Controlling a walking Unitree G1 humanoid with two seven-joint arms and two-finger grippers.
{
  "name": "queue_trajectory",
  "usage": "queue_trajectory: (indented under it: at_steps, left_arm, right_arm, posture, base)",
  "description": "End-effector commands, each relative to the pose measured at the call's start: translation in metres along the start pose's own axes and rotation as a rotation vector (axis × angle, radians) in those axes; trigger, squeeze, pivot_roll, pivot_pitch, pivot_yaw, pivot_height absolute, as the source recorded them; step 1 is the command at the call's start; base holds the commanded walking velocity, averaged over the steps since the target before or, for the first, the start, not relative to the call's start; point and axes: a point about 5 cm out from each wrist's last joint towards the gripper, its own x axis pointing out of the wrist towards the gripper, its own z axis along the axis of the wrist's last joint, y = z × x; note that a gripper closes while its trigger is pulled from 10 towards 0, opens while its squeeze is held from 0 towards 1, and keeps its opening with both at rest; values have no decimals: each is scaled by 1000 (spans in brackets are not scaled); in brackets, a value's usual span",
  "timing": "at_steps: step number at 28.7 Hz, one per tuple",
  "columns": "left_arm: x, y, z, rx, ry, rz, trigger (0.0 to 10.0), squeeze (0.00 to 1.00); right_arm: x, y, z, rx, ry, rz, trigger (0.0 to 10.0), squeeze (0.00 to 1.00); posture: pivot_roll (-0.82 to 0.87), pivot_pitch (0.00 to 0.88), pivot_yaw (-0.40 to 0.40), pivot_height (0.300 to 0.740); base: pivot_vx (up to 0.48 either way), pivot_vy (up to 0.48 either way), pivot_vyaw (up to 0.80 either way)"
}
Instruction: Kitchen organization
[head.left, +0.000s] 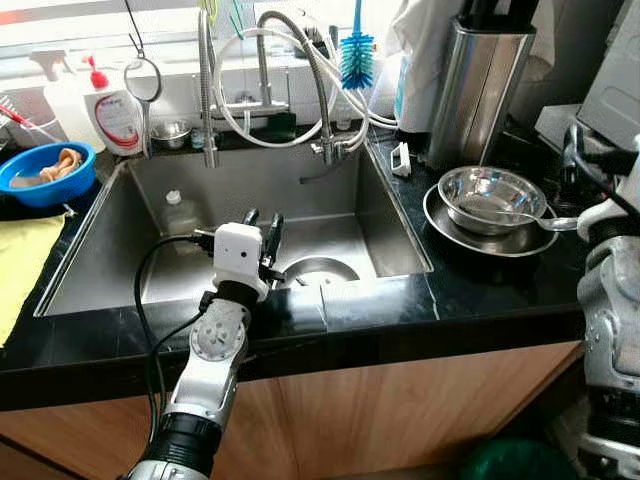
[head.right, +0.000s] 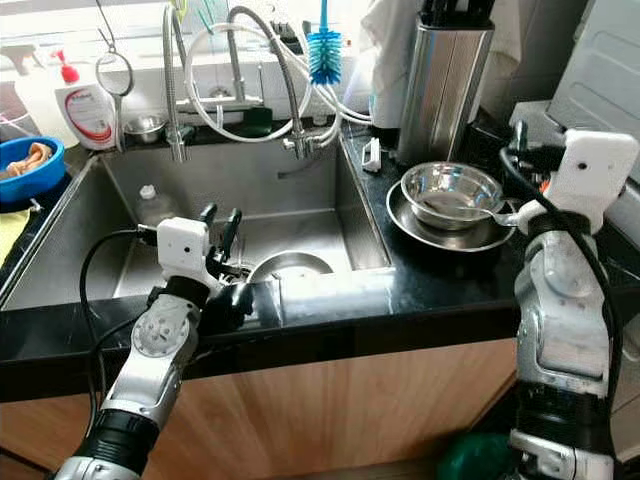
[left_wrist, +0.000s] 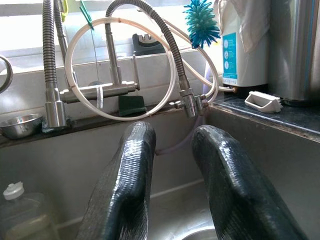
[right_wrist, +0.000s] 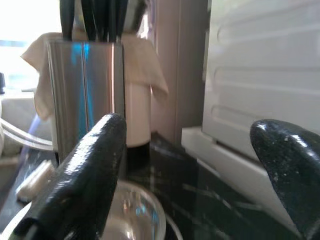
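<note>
Steel bowl (head.left: 484, 196): stacked in plate (head.left: 470, 240), on table right of sink (head.left: 150, 270). Right hand (head.right: 520, 140) beside bowl, spread wide, empty. Left hand (head.left: 264, 228) over sink, slightly parted, empty. Advice: grip bowl rim squarely.

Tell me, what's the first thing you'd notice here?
The big steel sink in the black counter, with the left gripper reaching in, black fingers open above the drain. Then the stacked shiny bowls right of the sink, where the right gripper hovers open, and the blue bottle brush hanging behind the taps.
</note>
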Motion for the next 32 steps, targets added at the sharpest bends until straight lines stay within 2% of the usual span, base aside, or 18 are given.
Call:
queue_trajectory:
  at_steps: [1, 2, 3, 4, 5, 9, 11, 13, 15, 20, 22, 32]
  left_arm:
    - [2, 1, 0, 13, 4, -5, 10000, 0]
    - [2, 1, -1, 13, 5, -6, 10000, 0]
    - [2, 2, -1, 13, 6, -6, 10000, 0]
    - [2, 1, -1, 14, 8, -8, 10000, 0]
    - [2, 1, -2, 14, 9, -9, 10000, 0]
    - [3, -1, -1, 11, 7, -13, 10000, 0]
    - [3, -2, -1, 9, 5, -14, 10000, 0]
    - [3, -2, -1, 9, 5, -14, 10000, 0]
    - [3, -1, 0, 10, 4, -13, 10000, 0]
    - [2, 0, 0, 15, 4, -14, 10000, 0]
    - [2, 0, -1, 17, 4, -16, 10000, 0]
    - [2, -1, 0, 17, 0, -21, 10000, 0]
  right_arm:
    - [-3, -1, 8, 4, -27, 21, 10000, 1000]
    - [-4, -3, 6, -7, -22, 35, 10000, 376]
    - [-4, -4, 5, -14, -18, 44, 10000, 376]
    - [-4, -10, 1, -59, 7, 28, 10000, 0]
    - [-3, -12, -1, -77, 20, 16, 10000, 0]
    - [-1, -22, -7, -31, 57, -67, 10000, 0]
    - [-2, -21, -19, -23, 130, -78, 10000, 0]
    - [-3, -20, -23, -12, 153, -89, 10000, 0]
    - [-6, -14, -27, 67, 164, -92, 10000, 0]
    - [-7, -4, -28, 122, 162, -64, 10000, 0]
    - [-7, 0, -32, 187, 178, -70, 10000, 0]
    - [-9, 6, -40, 220, 214, -75, 10000, 0]
  posture:
    - [-181, 2, 41, 740]
    - [-186, 6, 44, 740]
    - [-188, 7, 45, 740]
    - [-190, 8, 45, 740]
    - [-190, 8, 45, 740]
    - [-188, 4, 45, 740]
    - [-189, 3, 45, 740]
    - [-189, 0, 44, 740]
    - [-176, 0, 45, 740]
    - [-178, 0, 48, 740]
    - [-178, 0, 47, 740]
    - [-169, 0, 48, 740]
  base:
    - [0, 0, 0]
    - [0, 0, 0]
    - [0, 0, 0]
    - [0, 0, 0]
    - [0, 0, 0]
    - [0, 0, 0]
    - [0, 0, 0]
    - [0, 0, 0]
    - [0, 0, 0]
    - [0, 0, 0]
    - [0, 0, 0]
    - [0, 0, 0]
